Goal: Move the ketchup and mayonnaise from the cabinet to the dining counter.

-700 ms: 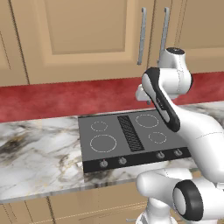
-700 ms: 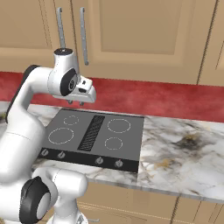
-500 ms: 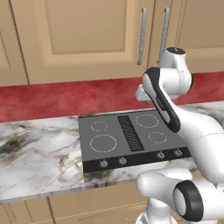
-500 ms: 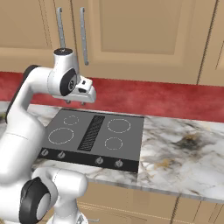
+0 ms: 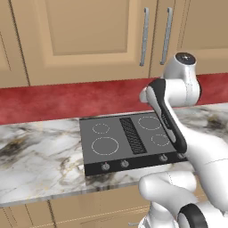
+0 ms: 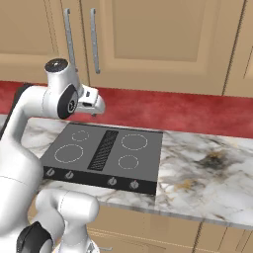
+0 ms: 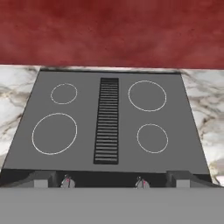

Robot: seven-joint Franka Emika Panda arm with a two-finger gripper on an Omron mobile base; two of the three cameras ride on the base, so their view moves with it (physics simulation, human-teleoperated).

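While the arm [image 5: 178, 120] stands raised before the wall, the cabinet [image 5: 84, 40] spans the top, both doors closed, twin bar handles [image 6: 69, 37] side by side. Ketchup and mayonnaise are not seen; cannot tell where they sit. Red backsplash [image 6: 188, 111] runs below. Marble desk [image 5: 40, 164] carries the black cooktop [image 7: 109, 127], four rings, central vent. Tool [image 6: 95, 105] hovers above the cooktop's front part; its gap, cannot tell.
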